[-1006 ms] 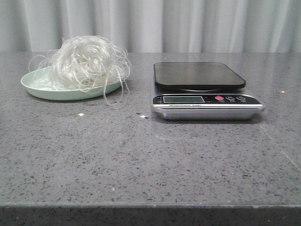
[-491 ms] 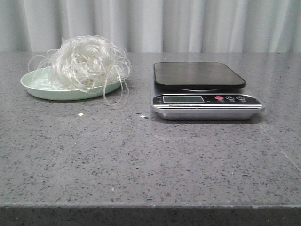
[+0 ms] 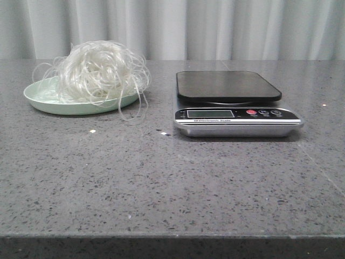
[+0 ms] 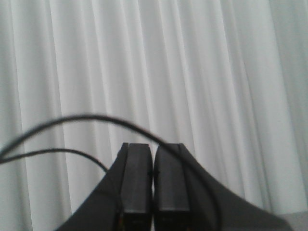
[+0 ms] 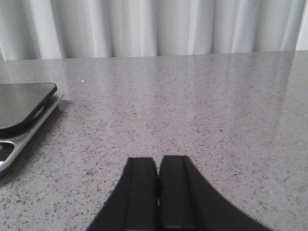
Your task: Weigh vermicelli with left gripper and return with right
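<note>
The vermicelli (image 3: 99, 71), a fluffy white nest of thin curly strands, sits on a pale green plate (image 3: 40, 100) at the far left of the table. A digital scale (image 3: 229, 86) with a bare dark platform stands to its right; its corner also shows in the right wrist view (image 5: 21, 108). Neither gripper shows in the front view. My left gripper (image 4: 153, 147) is shut and empty, facing the white curtain. My right gripper (image 5: 158, 161) is shut and empty, low over the table to the right of the scale.
The grey speckled table (image 3: 172, 178) runs to a front edge near the bottom of the front view. A white pleated curtain (image 3: 188, 27) hangs behind. Thin black cables (image 4: 72, 120) cross the left wrist view.
</note>
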`<state>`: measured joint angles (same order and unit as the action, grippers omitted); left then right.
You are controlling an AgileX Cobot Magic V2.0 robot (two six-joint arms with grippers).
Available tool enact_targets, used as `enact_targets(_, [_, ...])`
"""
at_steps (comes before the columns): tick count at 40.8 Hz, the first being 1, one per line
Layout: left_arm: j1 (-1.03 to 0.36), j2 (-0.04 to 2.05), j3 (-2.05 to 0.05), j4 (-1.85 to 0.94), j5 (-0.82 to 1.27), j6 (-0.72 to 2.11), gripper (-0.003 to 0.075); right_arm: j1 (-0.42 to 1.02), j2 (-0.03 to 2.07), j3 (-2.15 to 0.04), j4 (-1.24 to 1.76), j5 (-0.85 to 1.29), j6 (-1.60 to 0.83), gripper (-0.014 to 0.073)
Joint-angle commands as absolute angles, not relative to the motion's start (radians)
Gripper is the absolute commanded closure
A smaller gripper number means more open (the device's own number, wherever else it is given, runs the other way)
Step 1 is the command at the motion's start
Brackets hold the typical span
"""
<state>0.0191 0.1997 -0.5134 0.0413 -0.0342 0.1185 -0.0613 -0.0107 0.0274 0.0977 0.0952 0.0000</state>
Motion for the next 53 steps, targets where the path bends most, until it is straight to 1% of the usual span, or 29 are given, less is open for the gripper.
enact_targets(1, [0.02, 0.342, -0.698, 0.024, 0.019, 0.107, 0.0583, -0.062, -0.027, 0.02, 0.101, 0.022, -0.006, 0.0442])
enact_targets(5, [0.02, 0.477, -0.875, -0.035, 0.158, 0.107, 0.0582, -0.062, -0.027, 0.02, 0.101, 0.021, -0.006, 0.0442])
enact_targets(10, [0.012, 0.645, -1.027, -0.089, 0.308, 0.107, 0.0581, -0.062, -0.027, 0.02, 0.101, 0.021, -0.006, 0.0442])
enact_targets(16, [-0.056, 0.832, -1.165, -0.103, 0.446, 0.107, 0.0577, -0.062, -0.027, 0.02, 0.101, 0.02, -0.006, 0.0442])
enact_targets(19, [-0.108, 0.91, -1.219, -0.103, 0.51, 0.107, 0.0542, -0.062, -0.027, 0.02, 0.101, 0.02, -0.006, 0.0442])
enact_targets(23, [-0.172, 1.011, -1.278, -0.103, 0.579, 0.11, 0.0448, -0.062, -0.027, 0.02, 0.101, 0.02, -0.006, 0.0442])
enact_targets(29, [-0.234, 1.132, -1.349, -0.12, 0.664, 0.161, 0.0218, -0.062, -0.027, 0.02, 0.101, 0.02, -0.006, 0.0442])
enact_targets(32, [-0.237, 1.188, -1.382, -0.143, 0.699, 0.161, 0.0121, -0.062, -0.027, 0.02, 0.101, 0.02, -0.006, 0.0442])
enact_targets(35, [-0.237, 1.237, -1.414, -0.165, 0.745, 0.206, 0.0062, -0.062, -0.027, 0.02, 0.101, 0.02, -0.006, 0.0442])
enact_targets(38, [-0.237, 1.287, -1.449, -0.197, 0.806, 0.28, 0.0039, -0.062, -0.027, 0.02, 0.101, 0.02, -0.006, 0.0442])
enact_targets(45, [-0.237, 1.405, -1.538, -0.26, 0.933, 0.397, 0.0038, -0.062, -0.027, 0.02, 0.101, 0.02, -0.006, 0.0442])
enact_targets(49, [-0.235, 1.468, -1.578, -0.34, 0.982, 0.465, 0.0038, -0.062, -0.027, 0.02, 0.101, 0.02, -0.006, 0.0442])
enact_targets(53, [-0.235, 1.517, -1.595, -0.429, 1.027, 0.592, 0.0039, -0.062, -0.027, 0.02, 0.101, 0.02, -0.006, 0.0442])
